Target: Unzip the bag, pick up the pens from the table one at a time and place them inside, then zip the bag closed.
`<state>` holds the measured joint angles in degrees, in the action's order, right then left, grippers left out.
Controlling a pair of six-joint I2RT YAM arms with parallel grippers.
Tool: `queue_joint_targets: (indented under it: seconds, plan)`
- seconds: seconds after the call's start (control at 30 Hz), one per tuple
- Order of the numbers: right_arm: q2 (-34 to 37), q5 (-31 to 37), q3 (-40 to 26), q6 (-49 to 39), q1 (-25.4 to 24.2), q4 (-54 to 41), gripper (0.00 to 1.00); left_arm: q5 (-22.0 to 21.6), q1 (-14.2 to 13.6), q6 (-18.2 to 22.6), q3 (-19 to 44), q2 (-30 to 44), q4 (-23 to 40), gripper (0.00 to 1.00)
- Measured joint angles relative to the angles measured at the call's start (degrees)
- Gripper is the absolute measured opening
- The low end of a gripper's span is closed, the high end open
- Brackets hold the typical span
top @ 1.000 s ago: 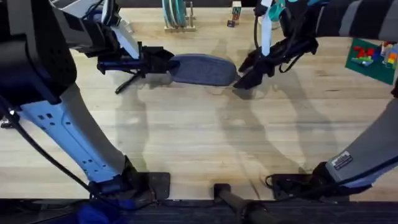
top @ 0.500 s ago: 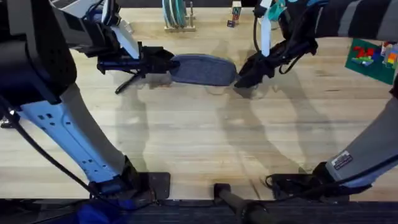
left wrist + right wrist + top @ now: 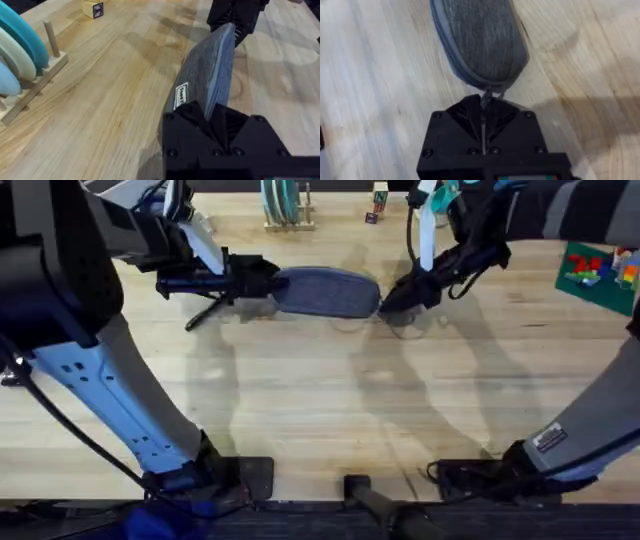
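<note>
Far across the desk (image 3: pixel 320 410), near the middle: bag (image 3: pixel 325 291) held up off the table, ends left and right. Left end effector (image 3: pixel 262 280) clamped on its left end. Right end effector (image 3: pixel 392 298) pinched shut on pull tab (image 3: pixel 490 96) at right end.

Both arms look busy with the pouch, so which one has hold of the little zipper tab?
The right gripper, its fingers shut on the pull tab; the left gripper clamps the bag.
</note>
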<state>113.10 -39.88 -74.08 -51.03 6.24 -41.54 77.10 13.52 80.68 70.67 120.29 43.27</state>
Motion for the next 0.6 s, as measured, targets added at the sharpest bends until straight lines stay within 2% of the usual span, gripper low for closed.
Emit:
queue_joint_targets:
  seconds: [0.6]
  plan:
    - [0.02,0.09,-0.55,0.4,0.02,-1.7,0.032,0.0,0.0,0.0,0.0,0.0,0.0,0.041]
